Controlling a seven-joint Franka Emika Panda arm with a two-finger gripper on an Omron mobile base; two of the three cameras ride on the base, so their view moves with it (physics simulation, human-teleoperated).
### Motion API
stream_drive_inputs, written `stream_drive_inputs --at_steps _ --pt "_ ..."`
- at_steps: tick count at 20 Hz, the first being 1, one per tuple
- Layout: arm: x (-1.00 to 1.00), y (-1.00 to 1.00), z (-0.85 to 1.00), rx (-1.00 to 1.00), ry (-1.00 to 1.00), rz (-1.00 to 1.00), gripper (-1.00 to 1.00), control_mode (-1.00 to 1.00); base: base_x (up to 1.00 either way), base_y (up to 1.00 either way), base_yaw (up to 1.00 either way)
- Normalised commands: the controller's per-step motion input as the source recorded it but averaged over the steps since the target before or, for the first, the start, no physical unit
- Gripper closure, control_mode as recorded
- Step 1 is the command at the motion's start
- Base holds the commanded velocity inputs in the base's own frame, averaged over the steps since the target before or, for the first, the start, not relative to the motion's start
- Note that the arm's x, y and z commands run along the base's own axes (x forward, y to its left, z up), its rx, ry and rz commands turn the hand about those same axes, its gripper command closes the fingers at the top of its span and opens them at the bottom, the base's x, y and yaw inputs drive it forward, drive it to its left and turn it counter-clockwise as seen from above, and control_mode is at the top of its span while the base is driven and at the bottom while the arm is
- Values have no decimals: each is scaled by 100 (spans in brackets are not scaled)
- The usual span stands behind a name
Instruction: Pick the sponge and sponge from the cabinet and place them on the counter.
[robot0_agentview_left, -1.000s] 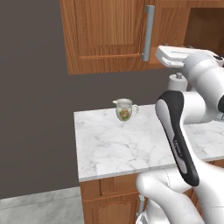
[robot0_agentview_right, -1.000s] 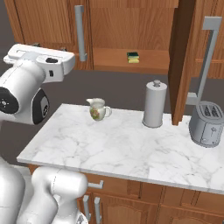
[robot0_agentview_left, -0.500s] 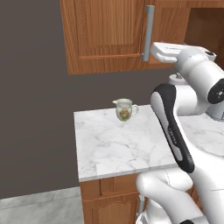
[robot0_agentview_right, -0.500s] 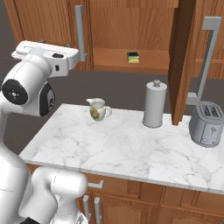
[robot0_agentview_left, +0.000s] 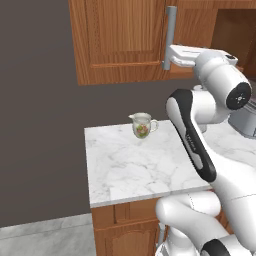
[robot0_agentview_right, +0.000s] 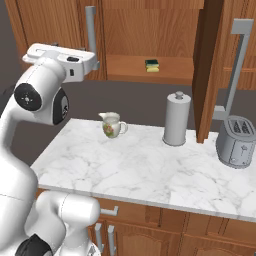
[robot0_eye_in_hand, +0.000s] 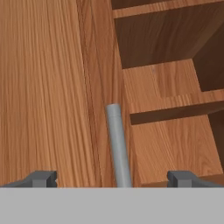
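Note:
A yellow sponge with a dark green top (robot0_agentview_right: 152, 65) lies on the shelf (robot0_agentview_right: 131, 74) of the wooden wall cabinet (robot0_agentview_right: 131, 22), behind the open right door (robot0_agentview_right: 207, 65). I cannot make out a second sponge apart from it. My gripper (robot0_eye_in_hand: 113, 179) is open and holds nothing. Its fingertips (robot0_eye_in_hand: 41, 178) stand wide on either side of the grey bar handle (robot0_eye_in_hand: 119, 148) of the closed left door. The gripper (robot0_agentview_right: 96, 64) is raised to that handle (robot0_agentview_right: 90, 30), left of the sponge. The white marble counter (robot0_agentview_right: 150, 170) spreads below.
On the counter stand a floral jug (robot0_agentview_right: 112, 125), a paper towel roll (robot0_agentview_right: 177, 119) and a toaster (robot0_agentview_right: 237, 141). The open cabinet door juts out over the counter's right part. A dark wall lies left of the counter (robot0_agentview_left: 135, 165), where the jug (robot0_agentview_left: 142, 125) stands.
The arm has lifted and swung the hand up toward the cabinet, bringing the open gripper to the closed left door's handle. Sponge, jug and counter items have not moved.

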Motion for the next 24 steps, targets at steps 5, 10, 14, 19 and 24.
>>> stream_drive_inputs --at_steps 5,10,14,19,24 --pt "29 0 -1 0 0 0 -100 -100 0 0 0" --pt "30 0 0 0 0 0 -100 -100 0 0 0" --pt "27 0 0 0 0 0 -100 -100 0 0 0" --pt "27 0 -1 0 0 0 -100 -100 0 0 0" --pt "26 0 -1 0 0 0 -100 -100 0 0 0"
